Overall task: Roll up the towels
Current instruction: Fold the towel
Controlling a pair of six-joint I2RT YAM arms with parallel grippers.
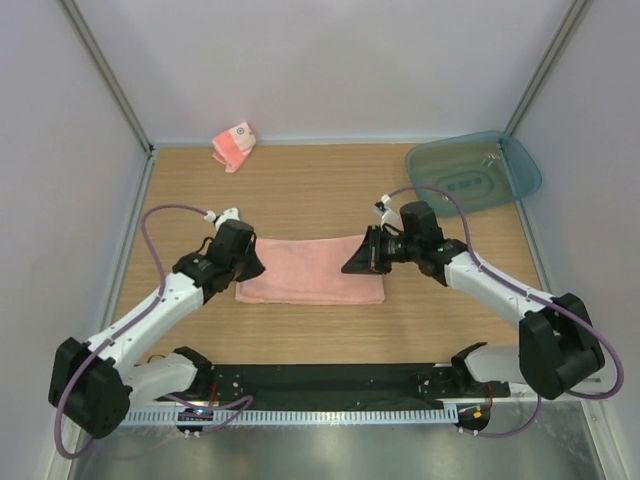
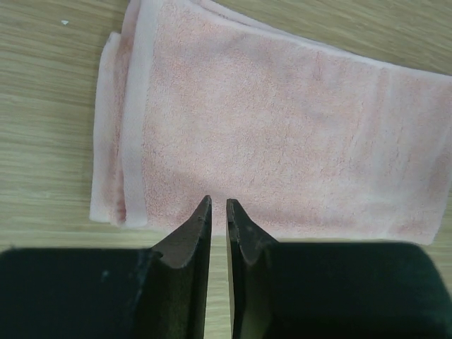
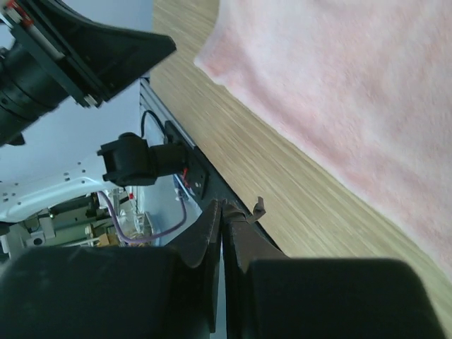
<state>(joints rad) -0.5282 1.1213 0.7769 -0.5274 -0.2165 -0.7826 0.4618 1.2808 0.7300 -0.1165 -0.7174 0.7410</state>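
Observation:
The larger plain pink towel (image 1: 310,270) lies flat and folded into a long rectangle in the middle of the table. The left wrist view shows its layered left end (image 2: 120,141). My left gripper (image 1: 254,268) hovers at that left end; its jaws (image 2: 218,201) are open only a narrow slit, with nothing between them. My right gripper (image 1: 347,268) is tilted over the towel's right end, its jaws (image 3: 222,205) shut and empty beside the pink cloth (image 3: 353,85). The smaller striped towel (image 1: 233,146) lies crumpled at the back left by the wall.
A teal translucent tray (image 1: 470,175) sits at the back right corner. A black rail (image 1: 320,385) runs along the table's near edge between the arm bases. Walls enclose the left, back and right sides.

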